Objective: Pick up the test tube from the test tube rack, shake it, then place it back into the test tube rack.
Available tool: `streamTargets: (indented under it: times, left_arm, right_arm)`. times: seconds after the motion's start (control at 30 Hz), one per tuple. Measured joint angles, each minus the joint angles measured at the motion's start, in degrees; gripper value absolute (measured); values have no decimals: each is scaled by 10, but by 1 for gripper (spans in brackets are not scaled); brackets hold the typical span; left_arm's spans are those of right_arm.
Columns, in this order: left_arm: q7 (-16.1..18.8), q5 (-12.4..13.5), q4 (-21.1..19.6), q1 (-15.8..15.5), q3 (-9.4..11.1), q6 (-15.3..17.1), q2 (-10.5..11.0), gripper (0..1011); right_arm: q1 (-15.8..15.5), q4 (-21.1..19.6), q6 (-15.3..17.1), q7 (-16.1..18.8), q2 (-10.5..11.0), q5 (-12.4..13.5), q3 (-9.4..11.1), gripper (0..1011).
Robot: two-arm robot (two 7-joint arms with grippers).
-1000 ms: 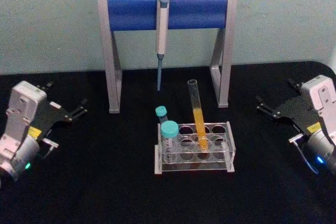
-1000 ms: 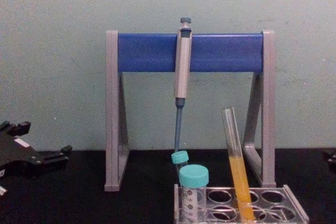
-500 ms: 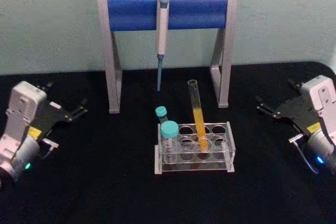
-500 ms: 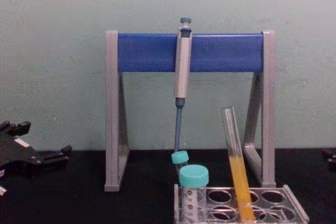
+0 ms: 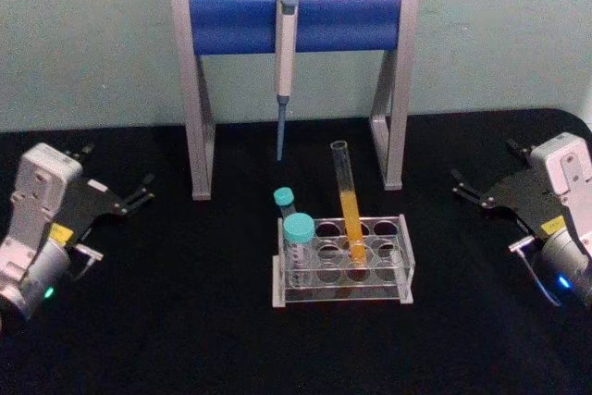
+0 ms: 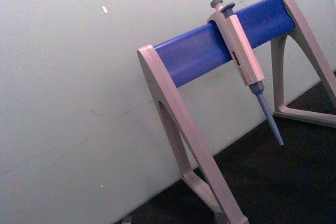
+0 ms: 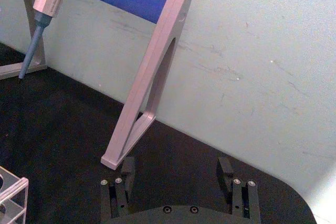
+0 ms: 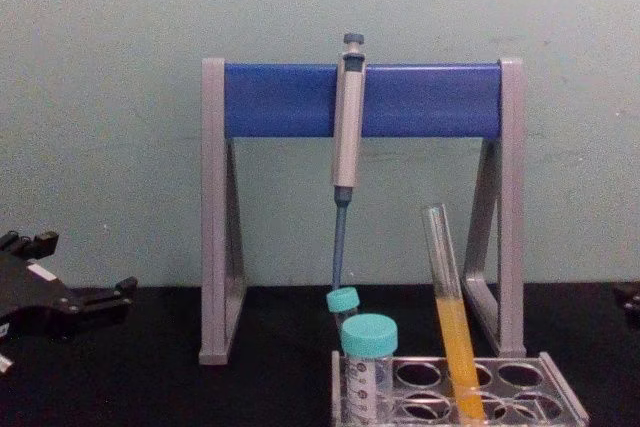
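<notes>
Tube [image 5: 349,205]: sitting in the rack [image 5: 340,294], in a hole near its middle, leaning a bit. Orange-yellow liquid in roughly the lower half.
Rack: on the black table [image 5: 185,321], just in front of the stand [image 5: 333,21], between my two arms.
Left gripper [image 5: 118,170]: off to the left, well apart from the rack, spread wide and holding nothing.
Right gripper [image 5: 483,166]: far right, same deal. My right wrist view shows its fingers [image 7: 126,167] wide apart, nothing between them.
Extras: two teal-capped tubes [image 5: 298,228] at the rack's left end, and the pipette [image 5: 285,43] hangs on the stand.
</notes>
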Motion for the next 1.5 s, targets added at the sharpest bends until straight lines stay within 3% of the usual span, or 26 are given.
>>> streamTargets:
  times: [0.5, 0.8, 1.07, 1.33, 1.5]
  left_arm:
    - [0, 0, 0, 0, 0, 0, 0, 1001]
    - [0, 0, 0, 0, 0, 0, 0, 1001]
    - [0, 0, 0, 0, 0, 0, 0, 1002]
    - [0, 0, 0, 0, 0, 0, 0, 1001]
    - [0, 0, 0, 0, 0, 0, 0, 1001]
  right_arm:
    - [-1, 0, 0, 1, -1, 0, 1, 1000]
    - [-18, -25, 9, 33, -1, 18, 19, 1000]
    - [-37, -69, 42, 96, 7, 75, 37, 1000]
    - [-38, -100, 105, 194, 20, 141, 45, 1000]
    - [-25, -102, 134, 238, 23, 153, 39, 1000]
